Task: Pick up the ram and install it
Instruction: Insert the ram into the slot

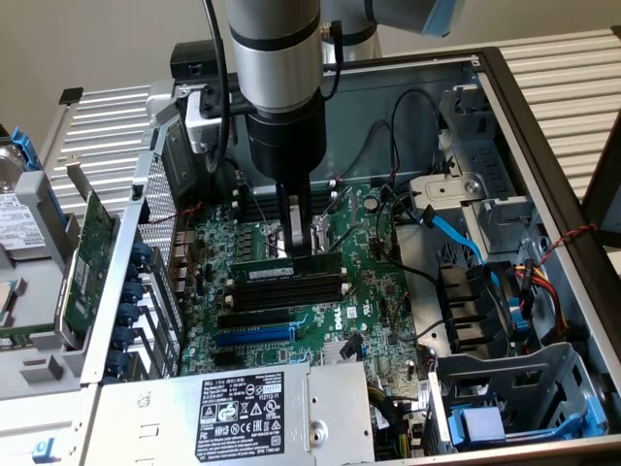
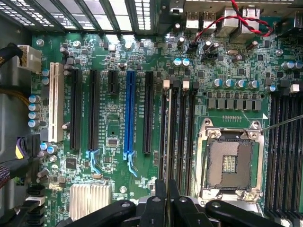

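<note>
Alignment is your concern now: with the gripper [image 1: 307,245] pinching the ram [image 1: 267,269] by its top edge over the far side of the black slots [image 1: 288,291], hold it upright, parallel to them, and press evenly.

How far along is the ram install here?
Done: the ram is picked up, the gripper shut on it. In hand: it hangs lined up over the memory slots. Left: seating it; it does not look pushed home, and is not released.
</note>
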Action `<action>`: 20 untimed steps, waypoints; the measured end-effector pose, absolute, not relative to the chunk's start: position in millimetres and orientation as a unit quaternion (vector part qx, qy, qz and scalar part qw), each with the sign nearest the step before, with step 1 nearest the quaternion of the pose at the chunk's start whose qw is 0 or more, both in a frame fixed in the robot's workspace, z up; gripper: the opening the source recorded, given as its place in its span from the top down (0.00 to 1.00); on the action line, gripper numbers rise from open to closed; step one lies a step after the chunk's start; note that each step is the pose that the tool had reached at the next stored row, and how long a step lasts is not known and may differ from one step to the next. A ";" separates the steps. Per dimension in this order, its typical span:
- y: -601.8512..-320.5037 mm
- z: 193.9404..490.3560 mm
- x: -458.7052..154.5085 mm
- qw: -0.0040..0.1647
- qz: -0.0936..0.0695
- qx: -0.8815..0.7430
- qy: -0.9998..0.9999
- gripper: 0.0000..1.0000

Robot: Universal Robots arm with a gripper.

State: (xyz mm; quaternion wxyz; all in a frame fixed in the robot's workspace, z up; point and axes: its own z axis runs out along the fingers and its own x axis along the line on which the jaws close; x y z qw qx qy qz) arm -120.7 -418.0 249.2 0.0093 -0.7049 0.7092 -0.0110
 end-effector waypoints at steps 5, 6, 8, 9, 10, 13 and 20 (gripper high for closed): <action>-418.0 243.4 -120.7 0.009 -0.011 -0.705 0.709 0.87; -418.0 243.0 -120.8 0.009 -0.011 -0.705 0.709 0.87; -418.2 242.5 -121.2 0.009 -0.011 -0.705 0.709 0.87; -418.2 242.2 -121.4 0.009 -0.011 -0.705 0.709 0.87; -418.3 241.9 -121.8 0.009 -0.011 -0.705 0.709 0.87; -418.4 240.2 -122.6 0.009 -0.011 -0.705 0.709 0.87; -418.4 236.2 -122.7 0.009 -0.011 -0.705 0.709 0.87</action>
